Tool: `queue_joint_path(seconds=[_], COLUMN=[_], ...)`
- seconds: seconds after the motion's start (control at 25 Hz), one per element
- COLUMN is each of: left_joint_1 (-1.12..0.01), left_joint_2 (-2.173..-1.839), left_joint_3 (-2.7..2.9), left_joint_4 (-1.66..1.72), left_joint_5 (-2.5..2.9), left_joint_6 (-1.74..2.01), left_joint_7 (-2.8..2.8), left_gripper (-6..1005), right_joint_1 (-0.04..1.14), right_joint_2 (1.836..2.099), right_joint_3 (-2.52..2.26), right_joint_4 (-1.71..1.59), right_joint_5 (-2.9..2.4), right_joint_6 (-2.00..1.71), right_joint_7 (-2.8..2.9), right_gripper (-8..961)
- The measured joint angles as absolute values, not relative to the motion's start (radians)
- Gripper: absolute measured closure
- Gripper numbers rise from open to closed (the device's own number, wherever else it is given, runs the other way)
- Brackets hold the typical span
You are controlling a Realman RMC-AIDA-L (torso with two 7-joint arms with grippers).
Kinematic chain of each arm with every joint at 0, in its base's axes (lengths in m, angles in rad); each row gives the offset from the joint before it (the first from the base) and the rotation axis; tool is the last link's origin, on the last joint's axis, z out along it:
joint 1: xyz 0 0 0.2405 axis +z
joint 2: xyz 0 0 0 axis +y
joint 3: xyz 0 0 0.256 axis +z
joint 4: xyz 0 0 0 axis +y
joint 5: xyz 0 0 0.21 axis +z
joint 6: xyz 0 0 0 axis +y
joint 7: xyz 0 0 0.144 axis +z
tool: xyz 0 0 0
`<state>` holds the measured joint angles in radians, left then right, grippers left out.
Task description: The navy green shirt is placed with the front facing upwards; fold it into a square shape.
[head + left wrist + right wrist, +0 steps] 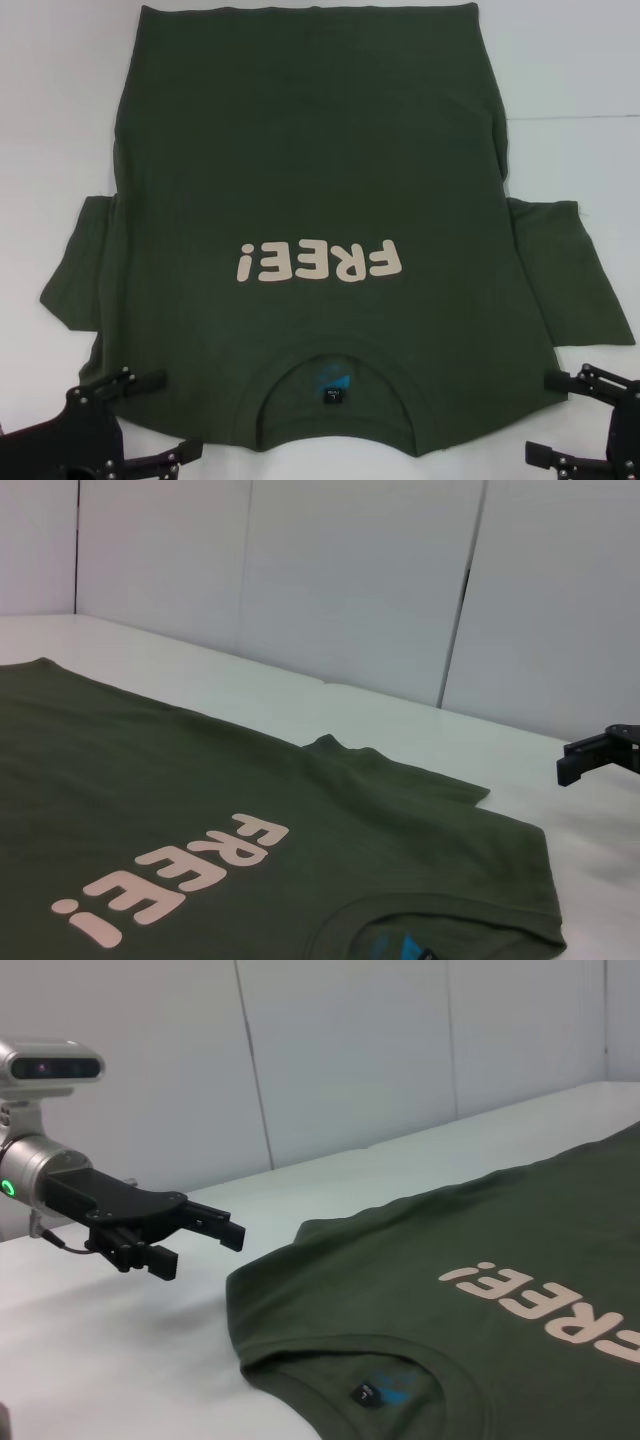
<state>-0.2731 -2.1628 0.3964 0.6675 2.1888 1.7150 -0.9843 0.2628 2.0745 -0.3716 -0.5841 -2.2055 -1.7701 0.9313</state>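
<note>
While front-up, the navy green shirt (310, 180), "FREE!" lettering (318, 262); left gripper (160, 420) and right gripper (545, 415) both agape.

White table (560, 90); navy green shirt (310, 180) flat, front up.

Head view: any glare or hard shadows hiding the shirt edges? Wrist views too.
Head view: even light, no glare on the navy green shirt; its edges read cleanly against the white table; the left claw and right claw, both open, flank its collar end. Right wrist view: only a soft shadow under the left claw. Left wrist view: no hot spots on the cream lettering.
</note>
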Motion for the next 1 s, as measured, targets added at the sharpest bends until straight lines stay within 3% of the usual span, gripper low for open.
queue_joint_path(seconds=[0.76, 0.88, 1.0], left_joint_1=[-0.292, -0.325, -0.374], left_joint_2=[-2.160, -2.140, -2.097], left_joint_3=[0.277, 0.248, 0.242], left_joint_4=[0.679, 0.699, 0.716], left_joint_5=[2.153, 2.136, 2.148], left_joint_6=[1.713, 1.710, 1.688], left_joint_7=[-1.159, -1.395, -1.690], left_gripper=[67, 67, 67], right_joint_1=[0.278, 0.278, 0.278], right_joint_2=[2.086, 2.086, 2.086], right_joint_3=[-0.367, -0.365, -0.365], right_joint_4=[-0.563, -0.558, -0.558], right_joint_5=[-2.200, -2.200, -2.200], right_joint_6=[-1.739, -1.739, -1.740], right_joint_7=[0.931, 0.931, 0.933], right_gripper=[26, 26, 25])
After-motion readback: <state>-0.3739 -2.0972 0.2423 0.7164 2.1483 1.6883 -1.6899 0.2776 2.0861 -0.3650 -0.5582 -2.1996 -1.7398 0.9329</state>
